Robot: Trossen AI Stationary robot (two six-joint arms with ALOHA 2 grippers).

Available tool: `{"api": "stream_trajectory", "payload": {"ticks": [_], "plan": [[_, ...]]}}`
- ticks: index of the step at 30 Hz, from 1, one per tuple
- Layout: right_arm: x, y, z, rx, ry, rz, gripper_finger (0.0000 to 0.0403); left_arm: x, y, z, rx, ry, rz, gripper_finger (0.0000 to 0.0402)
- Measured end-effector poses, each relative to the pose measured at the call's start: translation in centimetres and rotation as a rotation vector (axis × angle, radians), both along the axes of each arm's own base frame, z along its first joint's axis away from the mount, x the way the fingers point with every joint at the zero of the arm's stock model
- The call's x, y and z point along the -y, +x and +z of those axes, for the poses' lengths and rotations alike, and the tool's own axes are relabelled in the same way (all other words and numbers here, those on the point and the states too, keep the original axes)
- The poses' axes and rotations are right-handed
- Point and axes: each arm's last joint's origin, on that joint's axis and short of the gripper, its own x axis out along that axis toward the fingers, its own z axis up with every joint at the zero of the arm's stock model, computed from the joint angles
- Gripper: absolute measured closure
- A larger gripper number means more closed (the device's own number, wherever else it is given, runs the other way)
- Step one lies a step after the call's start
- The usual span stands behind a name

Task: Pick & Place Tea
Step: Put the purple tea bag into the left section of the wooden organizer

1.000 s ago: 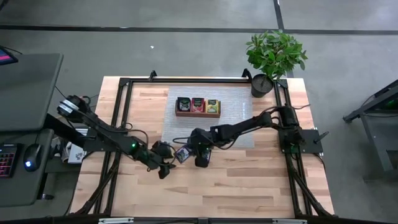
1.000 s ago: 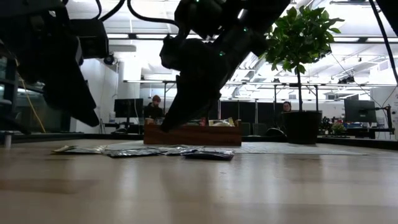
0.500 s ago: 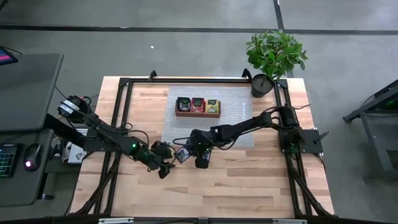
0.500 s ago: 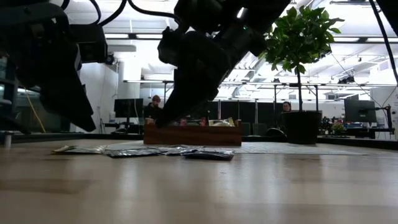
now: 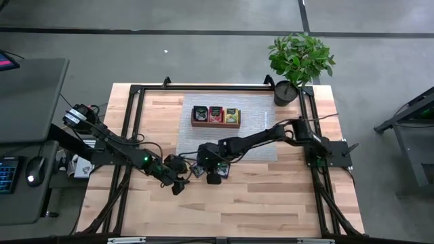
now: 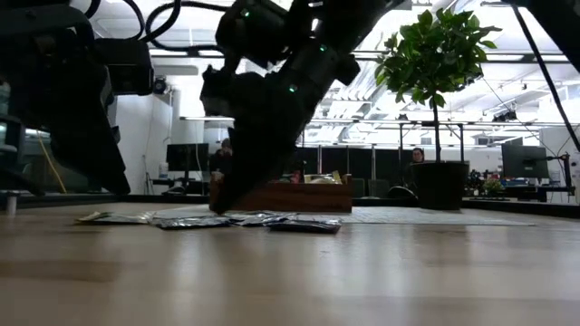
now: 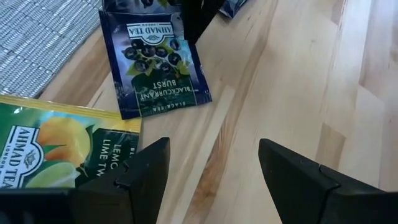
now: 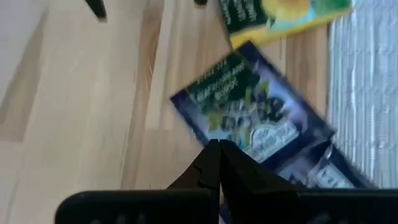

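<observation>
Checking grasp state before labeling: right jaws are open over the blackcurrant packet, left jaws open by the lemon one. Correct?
Not quite: the right gripper has its jaws shut, per the right wrist view, over the blackcurrant packet. The left gripper is open by the lemon packet.

The left hand [image 7: 211, 177] hung low with its fingers [image 7: 149, 168] spread apart. The right hand [image 8: 217, 163], arm stretched inward, had its fingers pressed together, tips touching.
</observation>
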Motion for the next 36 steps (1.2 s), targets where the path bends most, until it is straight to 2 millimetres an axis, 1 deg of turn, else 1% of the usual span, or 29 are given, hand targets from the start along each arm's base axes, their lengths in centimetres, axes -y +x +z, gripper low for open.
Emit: {"api": "stream_trajectory", "payload": {"ticks": [16, 26, 33, 36], "plan": [[1.3, -0.6, -0.1, -0.076, -0.001, -0.045, 0.0403, 0.0, 0.0, 0.0, 0.005, 0.005, 0.007, 0.0159], [1.3, -0.6, -1.3, -0.107, 0.039, -0.094, 0.0403, 0.0, 0.1, 0.1, 0.012, -0.019, 0.029, 0.0159], [1.0, -1.0, -2.1, -0.116, 0.055, -0.115, 0.0403, 0.0, 0.1, 0.1, 0.013, -0.072, 0.095, 0.0159], [0.8, -1.0, -2.1, -0.117, 0.066, -0.127, 0.0403, -0.1, 0.1, 0.0, 0.012, -0.118, 0.178, 0.0159]]}}
